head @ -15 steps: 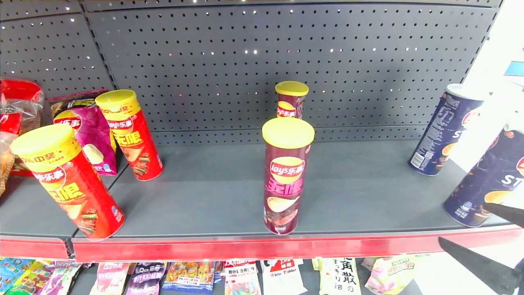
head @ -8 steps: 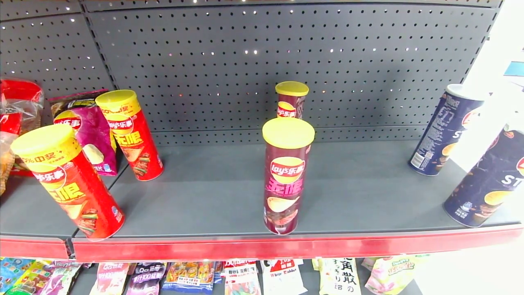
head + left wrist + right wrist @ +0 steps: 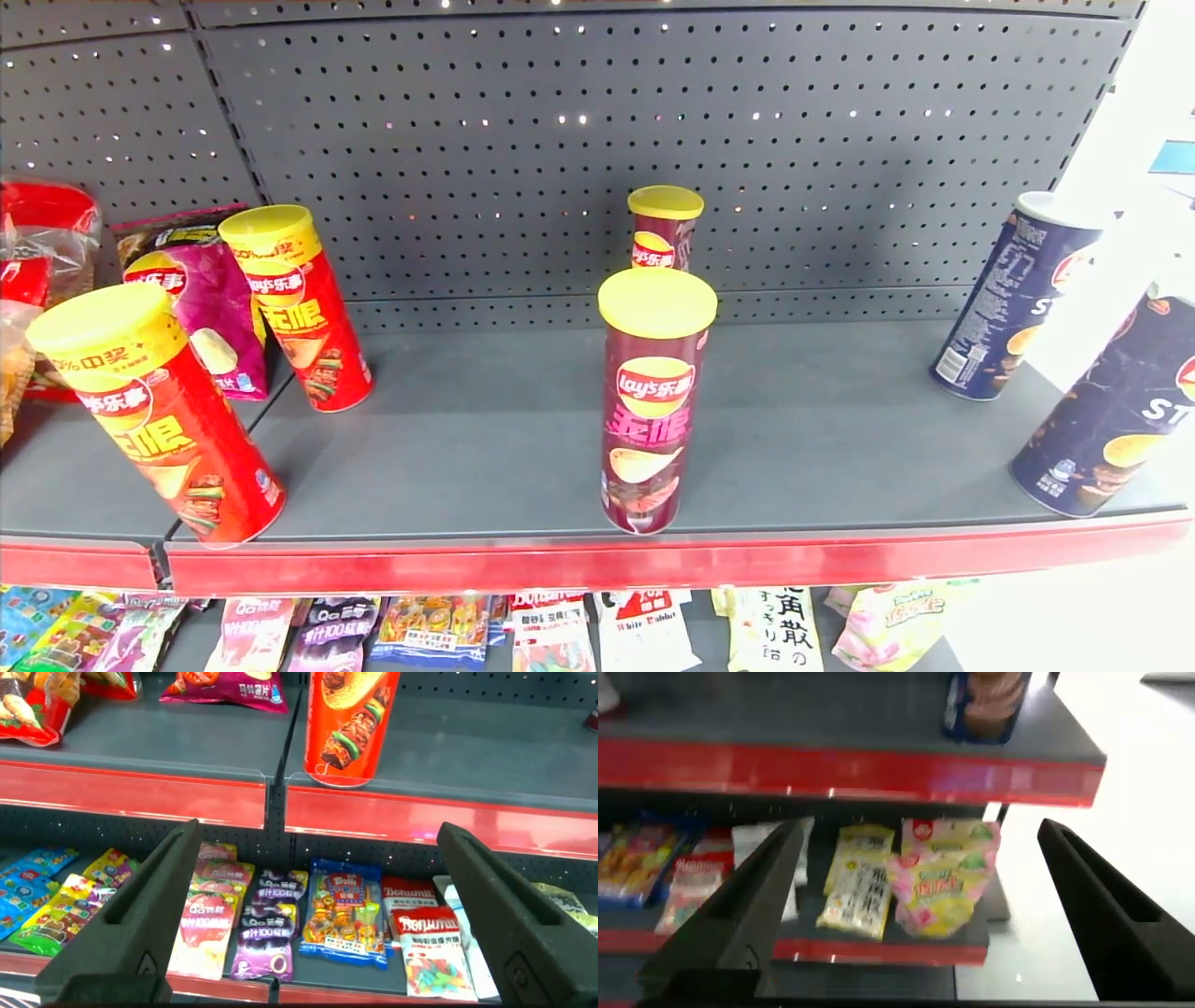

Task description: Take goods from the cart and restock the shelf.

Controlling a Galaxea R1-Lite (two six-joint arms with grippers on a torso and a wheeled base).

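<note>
The shelf (image 3: 485,420) stands in front of me, a grey deck with a red rail (image 3: 597,565) along its front edge and a perforated back panel (image 3: 560,140) behind. A maroon can (image 3: 653,411) with a yellow lid stands upright near the front edge, about the middle. A second maroon can (image 3: 664,229) stands straight behind it, against the back panel. To the left are two red cans, one at the front edge (image 3: 154,415) and one farther back (image 3: 294,308) just beside a purple bag (image 3: 201,308). At the right end stand two dark blue cans, one near the back (image 3: 1013,294) and one at the front (image 3: 1116,411).

The left end effector (image 3: 318,835) hangs below the deck with its fingers spread wide and nothing between them. It faces the lower shelf (image 3: 280,994), where candy packets (image 3: 346,915) lie in a row. The right end effector (image 3: 920,829) is also spread and empty, and faces the packets (image 3: 948,873) at the lower shelf's right end.
</note>
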